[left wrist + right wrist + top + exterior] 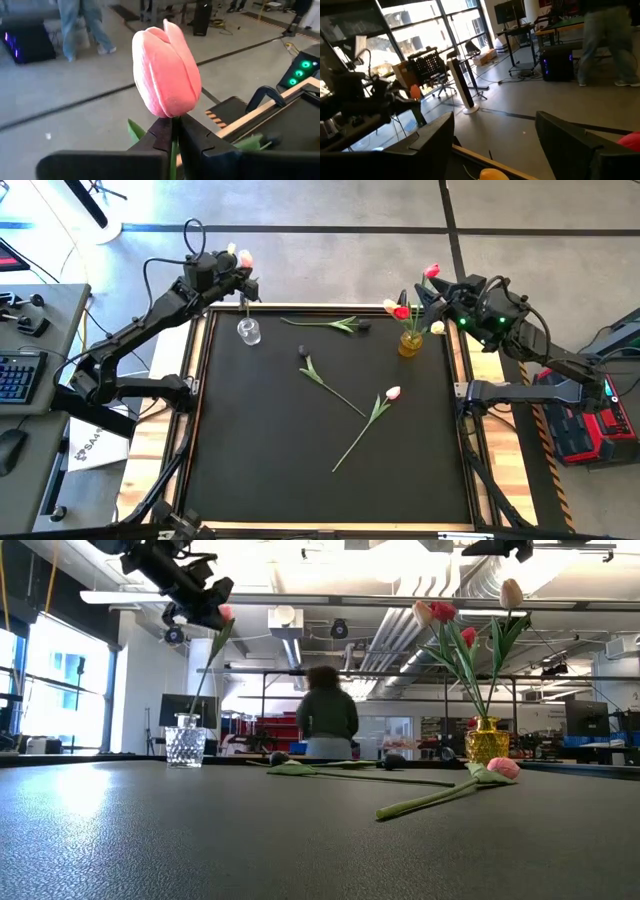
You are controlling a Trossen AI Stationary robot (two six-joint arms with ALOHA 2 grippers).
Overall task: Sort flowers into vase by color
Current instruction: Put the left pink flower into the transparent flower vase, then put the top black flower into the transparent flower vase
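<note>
Currently: left end effector (pixel 172 132) grips one pink tulip (pixel 166 75) | right end effector (pixel 495 145) released | three tulips lying on table (pixel 260 470)

Lighting, as I see it from here: bright and even overhead. Ceiling fixtures (pixel 140 597) flare white in the low view; windows (pixel 427 27) blow out in the right wrist view. The black table (pixel 270 450) shows faint sheen. The pink tulip (pixel 166 70) reads sharp, its background soft.

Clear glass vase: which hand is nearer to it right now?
Left. The left hand is just above the clear glass vase, shut on a pink tulip. The right hand is open across the table, by the yellow vase.
</note>
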